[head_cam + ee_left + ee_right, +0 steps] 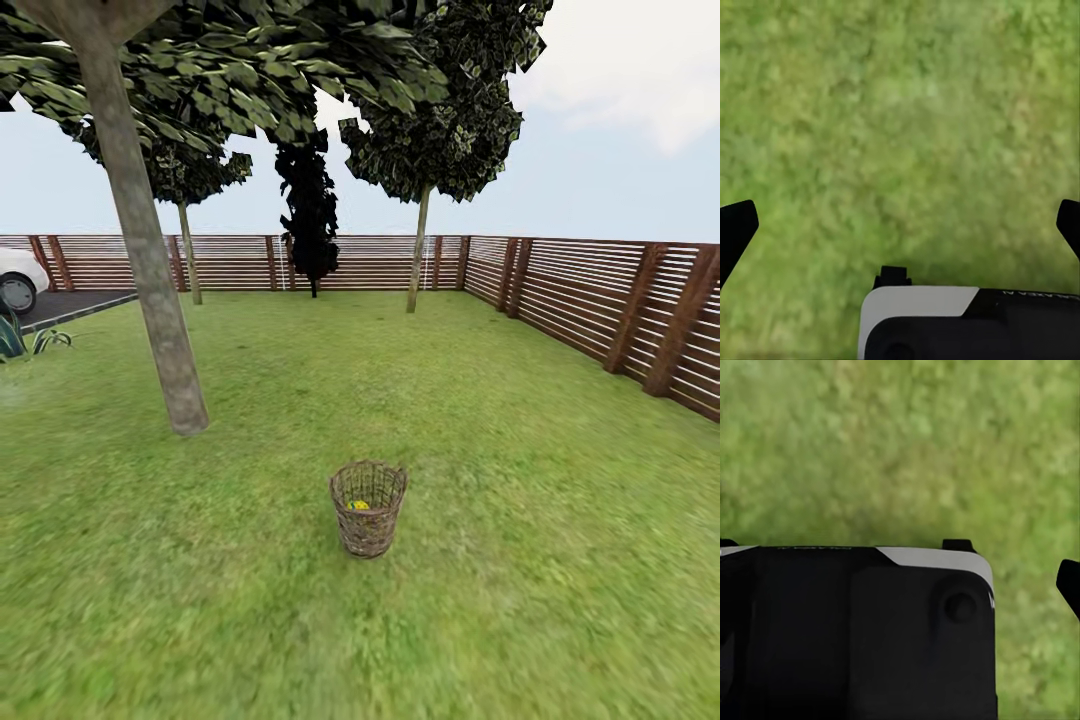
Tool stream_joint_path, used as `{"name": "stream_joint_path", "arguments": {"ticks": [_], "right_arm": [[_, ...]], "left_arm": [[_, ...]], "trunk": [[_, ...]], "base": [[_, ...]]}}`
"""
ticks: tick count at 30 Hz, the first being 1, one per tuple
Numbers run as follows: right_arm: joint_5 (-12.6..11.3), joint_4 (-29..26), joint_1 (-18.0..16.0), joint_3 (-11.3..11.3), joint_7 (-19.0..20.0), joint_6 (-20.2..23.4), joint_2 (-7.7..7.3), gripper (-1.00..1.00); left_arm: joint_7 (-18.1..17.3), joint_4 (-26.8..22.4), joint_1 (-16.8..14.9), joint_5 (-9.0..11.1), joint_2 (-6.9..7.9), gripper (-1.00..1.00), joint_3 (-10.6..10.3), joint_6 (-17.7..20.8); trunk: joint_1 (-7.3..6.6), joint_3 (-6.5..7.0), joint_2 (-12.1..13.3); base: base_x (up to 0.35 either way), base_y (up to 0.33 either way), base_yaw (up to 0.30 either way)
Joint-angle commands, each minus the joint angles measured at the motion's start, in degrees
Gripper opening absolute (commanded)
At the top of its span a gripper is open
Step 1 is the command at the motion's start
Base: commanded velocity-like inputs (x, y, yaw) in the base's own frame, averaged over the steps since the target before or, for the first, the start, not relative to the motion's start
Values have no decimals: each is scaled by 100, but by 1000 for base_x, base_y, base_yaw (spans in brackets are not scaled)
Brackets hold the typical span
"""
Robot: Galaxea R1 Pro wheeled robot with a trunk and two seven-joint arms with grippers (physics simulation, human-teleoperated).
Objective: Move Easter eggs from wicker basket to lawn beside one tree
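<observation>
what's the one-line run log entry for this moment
phase: approach | wicker basket upright on lawn, yellow egg inside | thick-trunked tree nearest | left pincer open over grass | right pincer: cannot tell

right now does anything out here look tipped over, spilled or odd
Nothing stands out. The wicker basket stands upright on the lawn, with something yellow still inside, and no eggs lie on the grass around it.

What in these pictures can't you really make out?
- Eggs: in the head view only a yellow speck shows inside the wicker basket; its weave hides how many.
- Right gripper: in the right wrist view a dark robot part covers most of it; one fingertip shows, so open or shut is unclear.
- Car: cut off by the head view's left edge.
</observation>
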Motion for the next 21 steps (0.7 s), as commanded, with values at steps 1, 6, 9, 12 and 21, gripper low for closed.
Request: {"name": "stream_joint_path", "arguments": {"ticks": [1, 6, 9, 12, 21], "right_arm": [[-4, 4, -5, -5, 10, -20, 2, 100], [-6, 4, -5, -5, 7, -14, 11, 100], [-5, 2, -5, -5, 4, -13, 14, 100], [-6, 3, -5, -6, 2, -13, 16, 100], [-14, 5, -5, -23, -6, -12, 9, 100]], "left_arm": [[0, 5, -5, 38, 0, 100, -1, -19], [0, 5, -5, 38, 0, 100, -1, -19], [0, 5, -5, 38, 0, 100, -1, -20], [0, 5, -5, 38, 0, 100, -3, -23], [0, 5, -5, 34, 0, 100, -8, -28]], "trunk": [[-20, 6, 31], [-130, 96, 231], [-195, 150, 352], [-217, 168, 392], [-217, 168, 392]], "base": [[0, 0, 0], [0, 0, 0], [0, 0, 0], [0, 0, 0], [0, 0, 0]]}}
